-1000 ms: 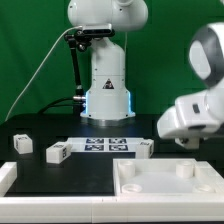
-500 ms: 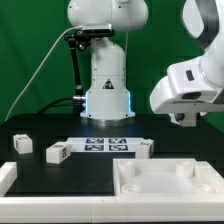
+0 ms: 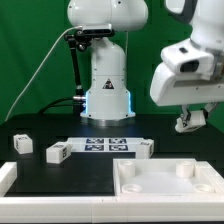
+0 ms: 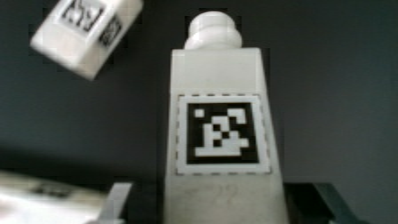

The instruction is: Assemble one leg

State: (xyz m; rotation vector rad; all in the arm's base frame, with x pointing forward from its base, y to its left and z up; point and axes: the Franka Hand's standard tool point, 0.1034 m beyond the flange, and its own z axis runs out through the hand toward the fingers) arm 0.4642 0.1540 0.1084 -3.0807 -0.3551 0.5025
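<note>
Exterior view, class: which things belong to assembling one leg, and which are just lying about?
Job in hand:
- the leg, gripped by the claw
- tabletop with round sockets

Lying about:
- spare leg
- white block
- marker board

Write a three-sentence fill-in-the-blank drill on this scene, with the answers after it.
1. The end effector, raised above the table, is shut on a small white ____.
2. The leg's face carries a black-and-white square ____.
3. The tabletop with round sockets lies at the exterior view's lower ____.
Missing words: leg; tag; right.
</note>
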